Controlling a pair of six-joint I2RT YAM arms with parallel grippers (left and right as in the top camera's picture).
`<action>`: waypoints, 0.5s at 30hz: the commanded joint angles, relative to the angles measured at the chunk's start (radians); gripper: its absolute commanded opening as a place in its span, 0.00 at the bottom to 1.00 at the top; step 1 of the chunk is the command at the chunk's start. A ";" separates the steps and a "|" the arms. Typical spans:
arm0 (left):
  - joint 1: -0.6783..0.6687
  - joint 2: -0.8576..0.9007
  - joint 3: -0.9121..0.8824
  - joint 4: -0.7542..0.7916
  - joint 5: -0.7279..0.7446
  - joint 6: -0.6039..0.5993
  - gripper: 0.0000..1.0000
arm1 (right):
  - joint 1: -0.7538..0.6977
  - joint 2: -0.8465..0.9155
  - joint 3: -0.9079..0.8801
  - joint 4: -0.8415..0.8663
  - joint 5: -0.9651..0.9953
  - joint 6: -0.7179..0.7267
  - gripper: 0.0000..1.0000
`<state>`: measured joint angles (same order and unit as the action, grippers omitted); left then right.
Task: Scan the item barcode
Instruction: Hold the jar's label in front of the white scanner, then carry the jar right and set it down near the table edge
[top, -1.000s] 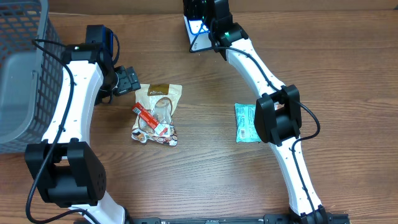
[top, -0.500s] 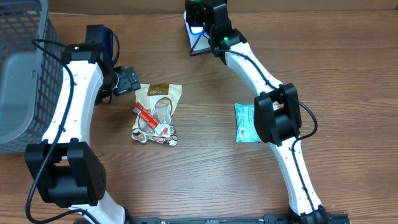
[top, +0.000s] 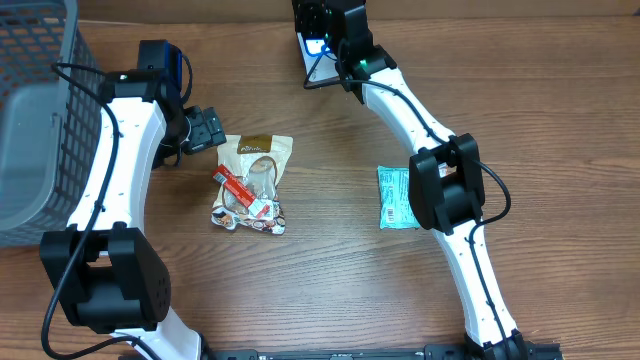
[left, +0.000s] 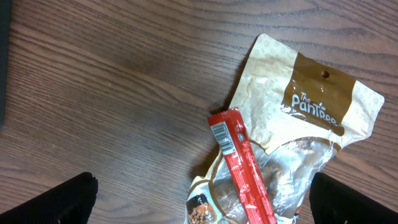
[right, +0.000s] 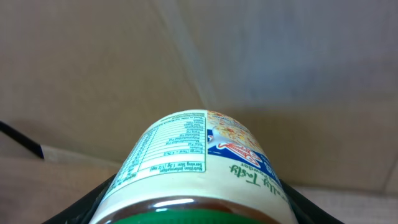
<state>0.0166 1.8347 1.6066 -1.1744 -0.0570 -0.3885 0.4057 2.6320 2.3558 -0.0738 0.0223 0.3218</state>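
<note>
My right gripper (top: 322, 30) is shut on a jar (right: 199, 155) with a white nutrition label and a green lid. It holds the jar at the far edge of the table, where a white and blue thing lies. In the right wrist view the jar fills the space between the black fingers (right: 93, 202), facing a plain tan wall. My left gripper (top: 207, 128) stands wide open just left of a tan and clear snack bag (top: 255, 175). In the left wrist view the left gripper (left: 208, 200) is above the bag (left: 305, 118) and a red stick packet (left: 245, 168), gripping nothing.
A grey wire basket (top: 40, 110) stands at the far left. A teal packet (top: 397, 197) lies beside the right arm's elbow. Bare wooden table (top: 320, 290) fills the front.
The right gripper has shifted slightly with the jar at the far edge of the table. The left arm and the items on the table have not moved.
</note>
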 joint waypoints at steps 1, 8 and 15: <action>0.000 -0.006 0.016 0.004 -0.005 0.015 1.00 | -0.020 -0.186 0.009 -0.050 -0.018 0.020 0.04; 0.000 -0.006 0.016 0.004 -0.005 0.015 1.00 | -0.071 -0.460 0.009 -0.399 -0.018 0.020 0.04; 0.000 -0.006 0.016 0.004 -0.005 0.015 1.00 | -0.181 -0.674 0.009 -0.874 -0.018 0.020 0.04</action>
<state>0.0166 1.8347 1.6066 -1.1736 -0.0574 -0.3885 0.2699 2.0338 2.3516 -0.8604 0.0002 0.3397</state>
